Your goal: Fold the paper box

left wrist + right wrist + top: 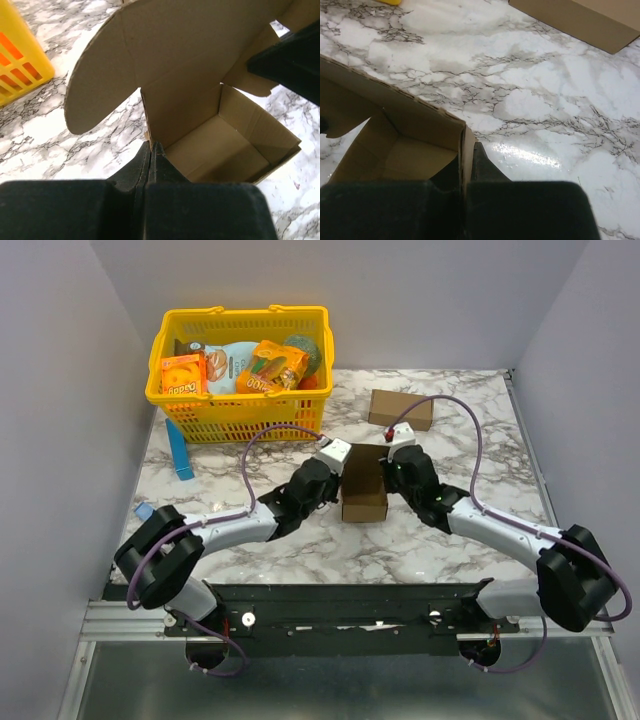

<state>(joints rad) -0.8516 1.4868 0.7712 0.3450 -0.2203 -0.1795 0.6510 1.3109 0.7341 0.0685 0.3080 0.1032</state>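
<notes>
left claw (151, 156) pinching paper box (200, 115) by one side wall; right claw (466, 161) pinching the opposite wall | box on table (480, 450), near side of yellow basket (240, 415), off its right corner | judged midway: body erected; lid, rounded flaps unclosed | plain brown, thin, empty

Matt brown cardboard paper box (365, 490) on glossy marble-look table (400, 558); yellow plastic basket (250, 420).

Plain brown box (365, 490); white desk (400, 552) with grey marble veins; yellow lattice basket (240, 422); orange printed snack packs (183, 375).
</notes>
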